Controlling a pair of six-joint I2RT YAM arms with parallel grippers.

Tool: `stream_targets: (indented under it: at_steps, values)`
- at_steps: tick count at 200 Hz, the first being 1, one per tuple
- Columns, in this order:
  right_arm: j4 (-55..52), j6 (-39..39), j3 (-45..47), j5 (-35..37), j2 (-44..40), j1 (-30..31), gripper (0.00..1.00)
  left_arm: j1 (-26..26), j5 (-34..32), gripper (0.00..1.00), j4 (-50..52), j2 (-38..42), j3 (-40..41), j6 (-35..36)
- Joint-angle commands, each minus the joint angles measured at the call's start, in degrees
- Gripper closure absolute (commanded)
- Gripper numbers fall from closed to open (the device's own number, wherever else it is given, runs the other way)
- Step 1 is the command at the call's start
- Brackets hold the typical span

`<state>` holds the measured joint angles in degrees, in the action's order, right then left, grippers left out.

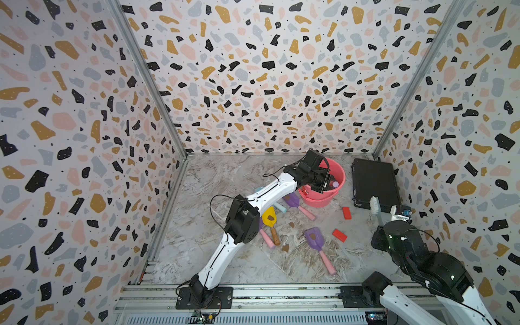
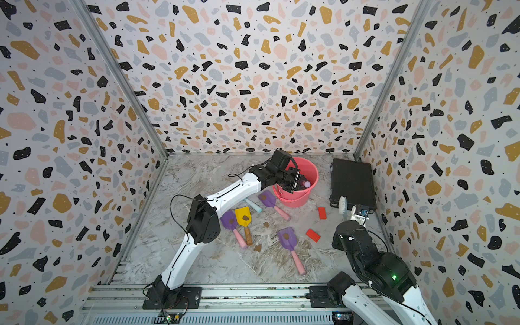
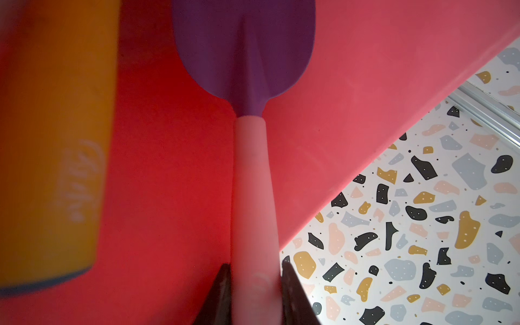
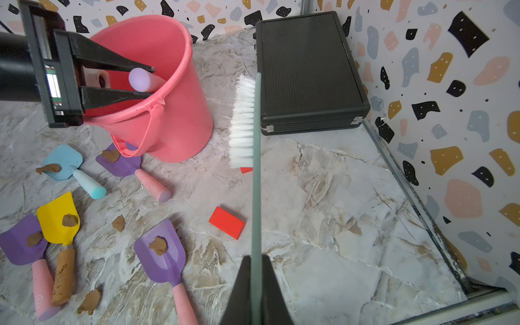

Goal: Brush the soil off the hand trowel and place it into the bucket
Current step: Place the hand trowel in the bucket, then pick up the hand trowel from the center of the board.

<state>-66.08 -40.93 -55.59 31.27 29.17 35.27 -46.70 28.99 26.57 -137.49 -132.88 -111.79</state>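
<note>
Trowel (image 3: 244, 56) in left tool (image 3: 255, 284) (inside bucket (image 4: 183, 118))

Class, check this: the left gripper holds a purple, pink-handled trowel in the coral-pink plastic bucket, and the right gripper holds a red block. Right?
No. The right gripper grips a white-bristled brush with a pale green handle instead; the right wrist view shows it.
</note>
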Motion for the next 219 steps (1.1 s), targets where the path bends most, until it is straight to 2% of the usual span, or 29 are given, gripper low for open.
stream_targets:
  at_steps: [1,22,77,111,150,189,219]
  values:
    - [-1.70,0.63,-1.32,0.70,-0.78,0.15,1.00,-0.18,-0.84,0.86,1.86,-1.69,-1.63,-1.02]
    - [-1.75,0.96,-1.53,0.73,-0.97,0.19,1.00,-0.23,-0.79,0.84,2.06,-2.09,-2.78,-0.49]
    - [-1.68,1.37,-2.32,0.73,-0.96,0.11,1.00,-0.49,-1.50,0.52,2.13,-1.70,-4.66,0.28]
    - [-1.69,1.46,-2.41,0.69,-1.04,0.15,1.00,-0.59,-2.07,0.49,2.51,-1.60,-5.91,1.00]
    - [-1.72,1.89,-2.89,0.75,-0.87,0.16,1.00,-0.68,-5.42,0.22,5.22,-0.96,-11.17,7.05]
    - [0.06,5.27,-3.71,-0.38,-0.34,0.15,1.00,-0.84,-11.00,0.20,11.48,2.43,-16.18,17.78]
    - [4.55,11.13,-3.68,-1.74,-0.34,0.16,1.00,-1.03,-13.75,0.20,15.16,7.59,-15.37,26.64]
